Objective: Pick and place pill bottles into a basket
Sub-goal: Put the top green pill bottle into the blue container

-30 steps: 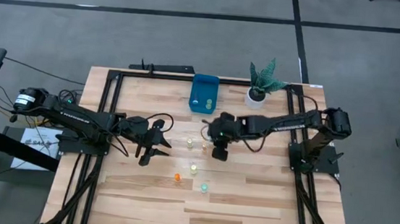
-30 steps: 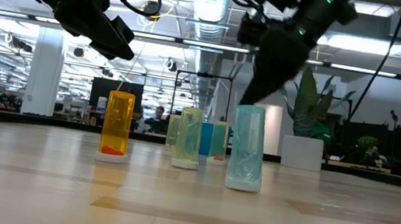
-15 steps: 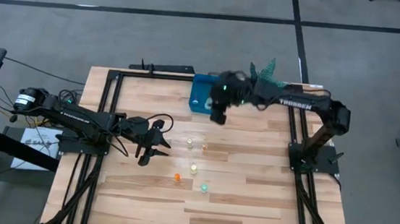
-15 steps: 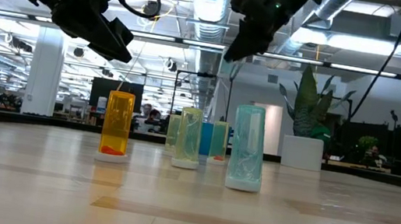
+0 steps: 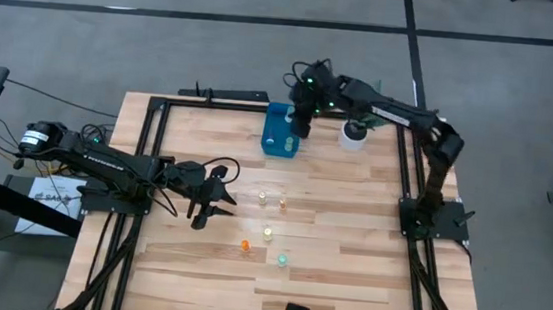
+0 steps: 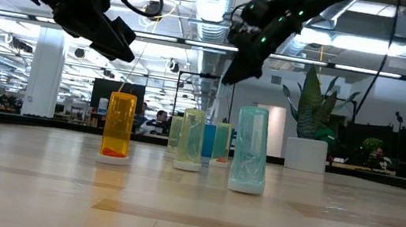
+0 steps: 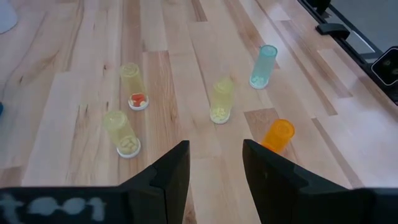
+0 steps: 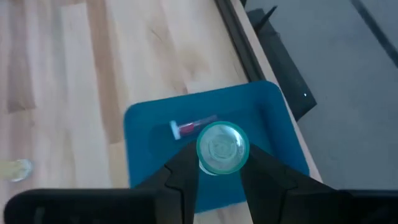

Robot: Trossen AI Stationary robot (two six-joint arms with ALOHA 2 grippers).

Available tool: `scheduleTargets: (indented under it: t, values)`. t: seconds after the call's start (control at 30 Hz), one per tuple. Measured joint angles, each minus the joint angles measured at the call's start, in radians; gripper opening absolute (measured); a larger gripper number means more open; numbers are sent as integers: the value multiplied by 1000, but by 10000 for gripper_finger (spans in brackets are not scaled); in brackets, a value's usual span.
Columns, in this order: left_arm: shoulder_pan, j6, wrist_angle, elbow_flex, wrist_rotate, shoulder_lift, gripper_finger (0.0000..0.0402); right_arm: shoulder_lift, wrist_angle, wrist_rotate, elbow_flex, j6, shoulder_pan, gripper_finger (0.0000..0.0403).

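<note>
While over basket [image 5: 281, 133], right gripper [image 8: 219, 163]

Green bottle [image 8: 222, 148] between right gripper [image 8: 219, 177] jaws: only round end visible, body hidden behind it. Basket [image 8: 149, 134] near edge hidden behind jaws, wrist view. Small item in basket [image 8: 191, 127] beyond jaws: blurred, kind unclear. Low view: basket [image 6: 208, 141] mostly hidden behind bottles. Left gripper [image 7: 216, 165] jaw bases cut off by picture edge. High view: basket contents too small to tell.
</note>
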Motion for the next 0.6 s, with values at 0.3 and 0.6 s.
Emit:
scheduleTargets:
  t: [0.3,0.6]
  values:
    - [0,-51,11,0,-47,0,137,145,-17,-8,62,-56,-25,98]
    - [-1,-62,11,0,-77,0,137,217,-28,-26,63,-75,-51,98]
